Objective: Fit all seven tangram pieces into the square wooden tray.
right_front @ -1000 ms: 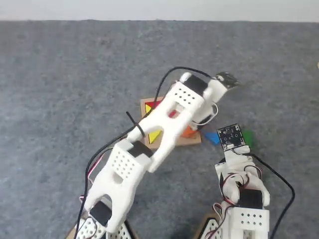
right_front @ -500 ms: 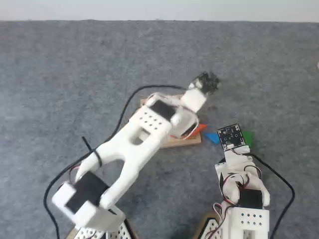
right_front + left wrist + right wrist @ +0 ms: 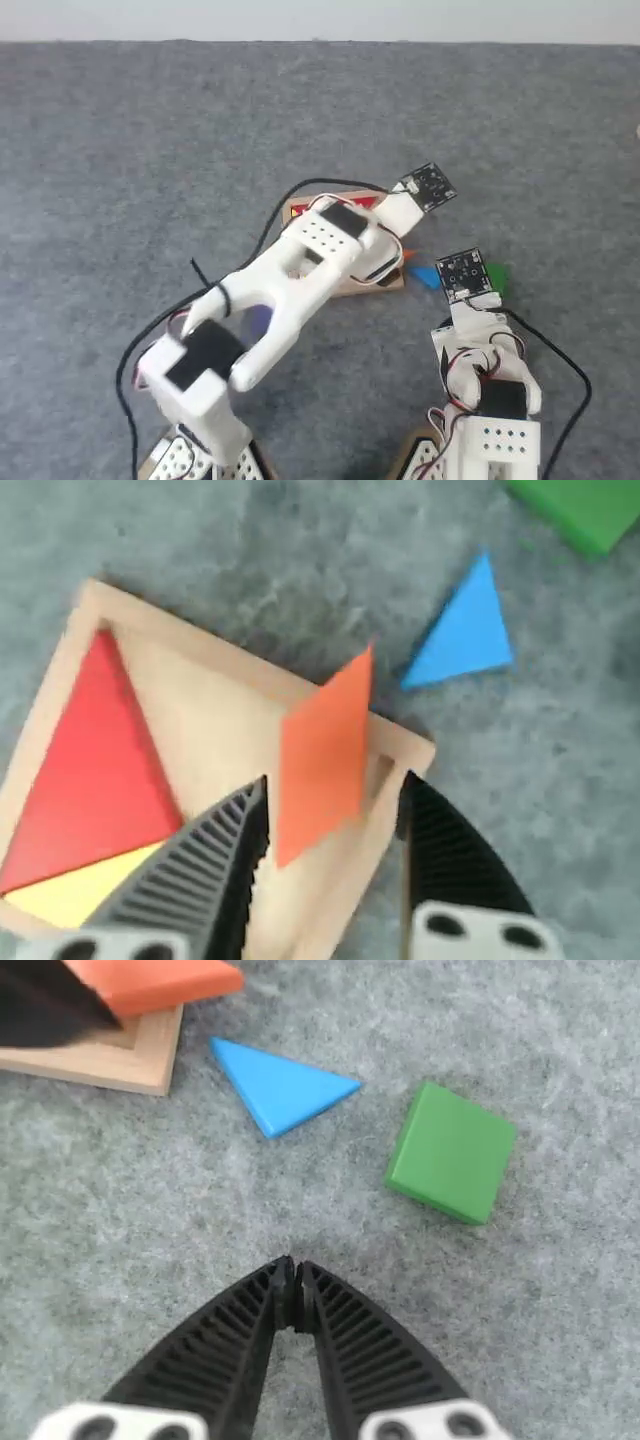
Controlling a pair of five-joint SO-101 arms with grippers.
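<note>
The square wooden tray (image 3: 225, 652) holds a red triangle (image 3: 95, 760) and a yellow triangle (image 3: 80, 895). An orange parallelogram (image 3: 320, 750) lies tilted across the tray's corner rim. My left gripper (image 3: 332, 780) is open just above it, one jaw on each side, with a gap on one side. In the high view the left arm covers most of the tray (image 3: 388, 282). A blue triangle (image 3: 280, 1088) and a green square (image 3: 452, 1152) lie on the carpet beside the tray. My right gripper (image 3: 293, 1270) is shut and empty, a little short of them.
Grey carpet covers the whole table, with free room to the left and at the back. The right arm's wrist (image 3: 470, 275) stands close to the blue triangle (image 3: 425, 276) and the green square (image 3: 497, 276). Black cables loop off the left arm.
The left arm's elbow has swung left and dropped lower while its wrist stayed over the tray's right corner. The right arm has not moved.
</note>
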